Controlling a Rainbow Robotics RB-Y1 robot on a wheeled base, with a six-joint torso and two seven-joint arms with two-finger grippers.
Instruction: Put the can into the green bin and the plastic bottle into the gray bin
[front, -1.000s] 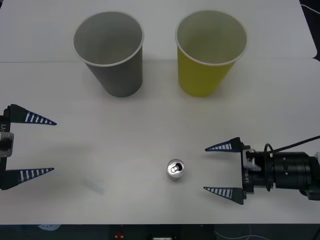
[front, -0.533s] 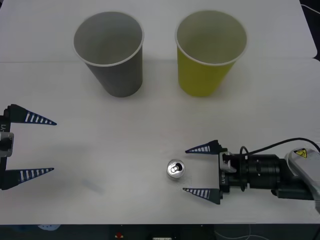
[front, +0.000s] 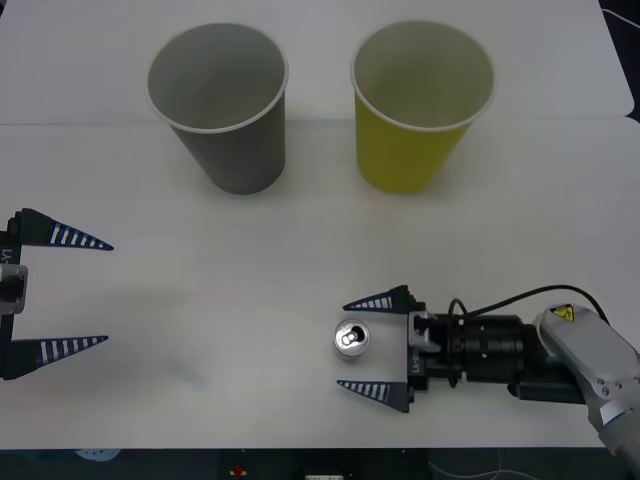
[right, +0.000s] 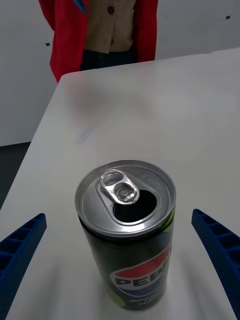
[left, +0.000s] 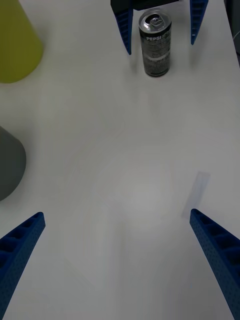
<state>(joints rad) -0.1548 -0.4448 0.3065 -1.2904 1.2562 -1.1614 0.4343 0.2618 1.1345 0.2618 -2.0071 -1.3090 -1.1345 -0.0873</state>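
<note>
The can (front: 350, 338) stands upright on the white table, its silver top with pull tab facing up. My right gripper (front: 342, 344) lies low on the table, open, with one blue finger on each side of the can and a gap on both sides. In the right wrist view the can (right: 127, 225) sits between the fingers of that gripper (right: 118, 215). The gray bin (front: 240, 160) and the green bin (front: 405, 160) stand side by side at the back. My left gripper (front: 110, 293) hangs open at the left edge, holding nothing. The plastic bottle is out of view.
The left wrist view looks across bare table to the can (left: 155, 44) and the right arm's fingers (left: 123, 27). A faint pale rectangular mark (left: 196, 194) lies on the table near my left gripper (left: 117, 214). The table's front edge runs just below both arms.
My right gripper has slid left along the table, from well right of the can to having its fingers on both sides of it. The left arm and the cups have not moved.
</note>
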